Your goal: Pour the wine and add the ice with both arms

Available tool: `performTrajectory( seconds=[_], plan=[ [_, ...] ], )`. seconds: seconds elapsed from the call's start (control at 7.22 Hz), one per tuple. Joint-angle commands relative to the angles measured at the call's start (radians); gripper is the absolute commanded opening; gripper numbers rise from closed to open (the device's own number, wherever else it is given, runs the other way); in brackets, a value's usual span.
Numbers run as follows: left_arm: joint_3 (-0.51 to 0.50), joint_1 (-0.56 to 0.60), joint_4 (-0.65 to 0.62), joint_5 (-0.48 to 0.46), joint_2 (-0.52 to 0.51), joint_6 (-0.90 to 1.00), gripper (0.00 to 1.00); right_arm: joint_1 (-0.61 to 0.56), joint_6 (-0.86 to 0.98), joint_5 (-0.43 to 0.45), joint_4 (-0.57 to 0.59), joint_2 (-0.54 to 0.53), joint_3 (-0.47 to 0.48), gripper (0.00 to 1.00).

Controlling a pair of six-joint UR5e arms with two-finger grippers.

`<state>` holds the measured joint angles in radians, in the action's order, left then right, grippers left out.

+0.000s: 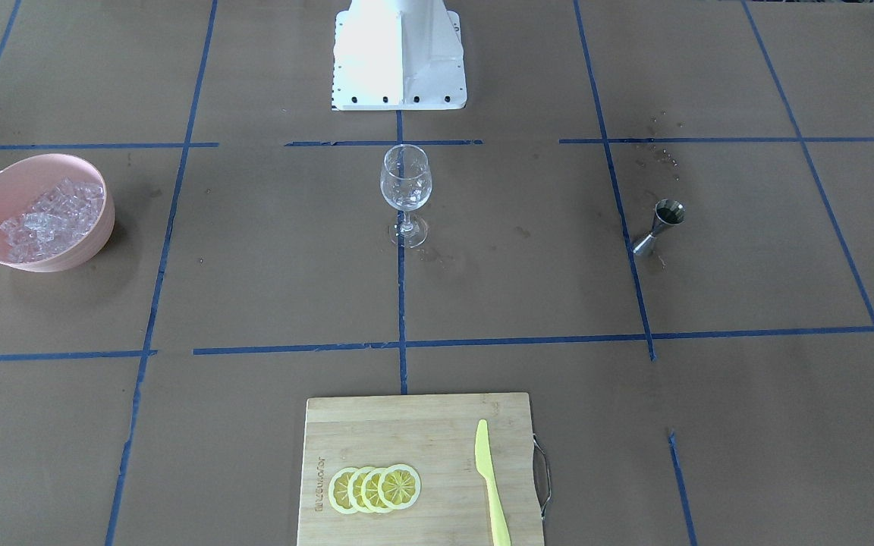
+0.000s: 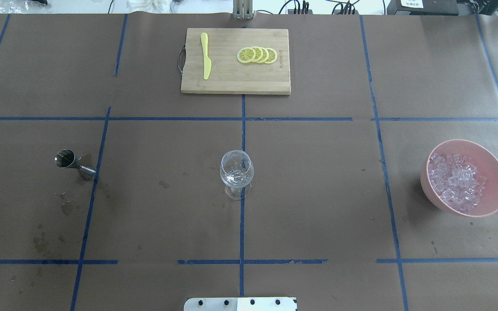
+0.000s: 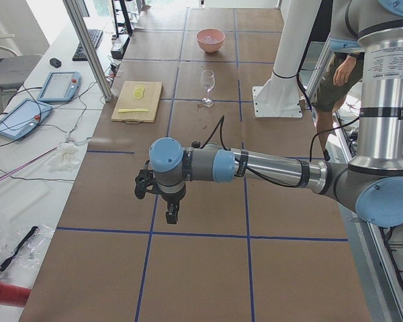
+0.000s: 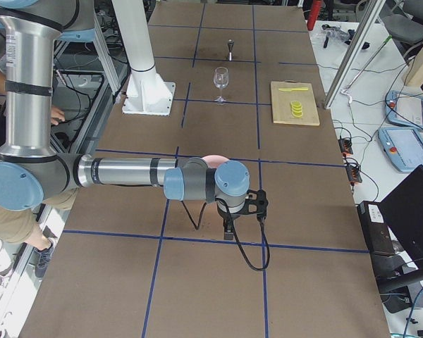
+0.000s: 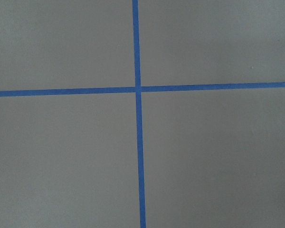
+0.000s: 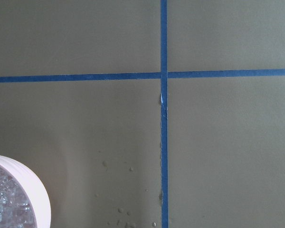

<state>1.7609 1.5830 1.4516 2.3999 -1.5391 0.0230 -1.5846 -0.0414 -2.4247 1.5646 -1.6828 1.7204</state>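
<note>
A clear wine glass point(image 1: 405, 182) stands upright at the table's middle, also in the overhead view point(image 2: 236, 170); whitish glints show in its bowl, and I cannot tell what they are. A steel jigger point(image 1: 661, 225) stands on my left side point(image 2: 72, 163). A pink bowl point(image 1: 80, 254) full of clear ice cubes point(image 1: 50, 216) sits on my right side point(image 2: 493, 172). My left gripper point(image 3: 171, 215) hangs over bare table beyond the jigger. My right gripper point(image 4: 228, 231) hangs just beyond the bowl. Whether either is open, I cannot tell.
A wooden cutting board point(image 1: 414, 425) with lemon slices point(image 1: 375, 487) and a yellow knife point(image 1: 492, 485) lies at the far edge. The white pedestal point(image 1: 399, 53) stands on my side of the glass. Wet spots point(image 2: 65, 207) mark the paper near the jigger. A person point(image 3: 336, 74) stands behind the robot.
</note>
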Motion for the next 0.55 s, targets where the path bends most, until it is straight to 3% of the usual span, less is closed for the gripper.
performTrajectory(
  seconds=[0.0, 0.42],
  plan=[
    [0.006, 0.002, 0.003, 0.001, -0.003, 0.0, 1.0, 0.0, -0.006, 0.006, 0.0, 0.011, 0.001, 1.0],
    [0.162, 0.005, -0.002, -0.002, -0.059, -0.015, 1.0, 0.0, -0.014, -0.005, 0.0, 0.012, 0.016, 1.0]
  ],
)
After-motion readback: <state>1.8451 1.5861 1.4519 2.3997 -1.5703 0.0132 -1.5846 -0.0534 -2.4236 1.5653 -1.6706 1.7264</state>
